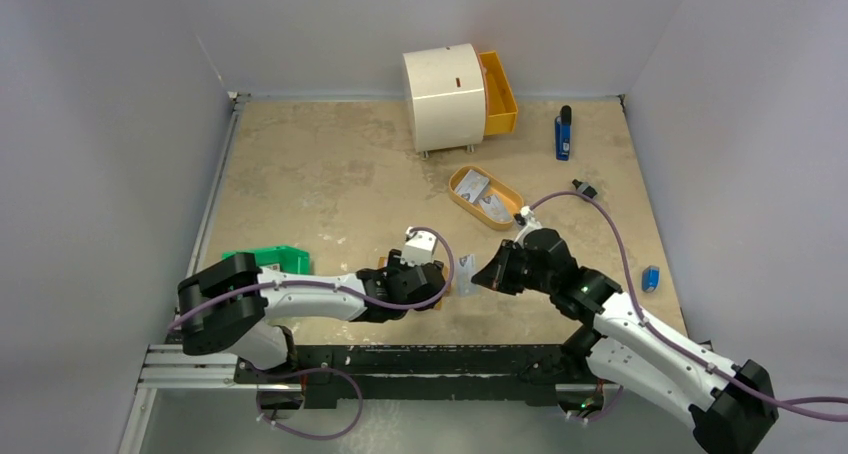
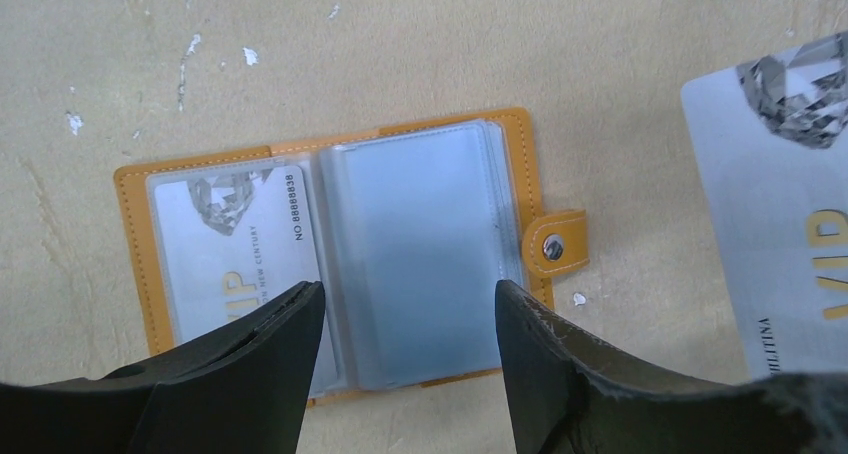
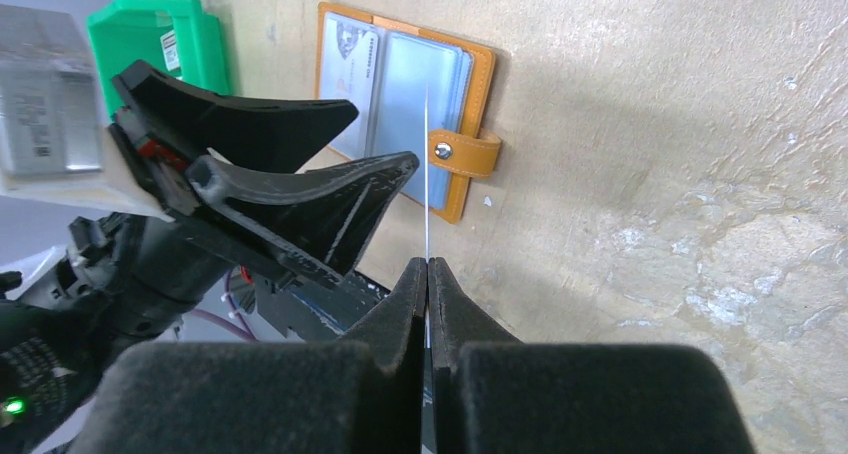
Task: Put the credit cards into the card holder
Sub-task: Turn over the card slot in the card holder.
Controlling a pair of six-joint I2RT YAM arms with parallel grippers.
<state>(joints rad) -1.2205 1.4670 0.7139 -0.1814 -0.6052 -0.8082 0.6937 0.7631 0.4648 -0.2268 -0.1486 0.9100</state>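
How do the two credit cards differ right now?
The first card lies flat in a sleeve of the card holder; the second card is outside it, held aloft, pinched in the shut right gripper. Both are pale with a diamond print and VIP lettering.

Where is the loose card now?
Left wrist view: the loose card is at right, pinched in the right hand, beside the card holder under the left hand.

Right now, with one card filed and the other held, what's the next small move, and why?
Probably lower the held card in the right fingers toward the holder's empty sleeve. The filed card fills the other sleeve, the holder lies open, and the left fingers stand open above it.
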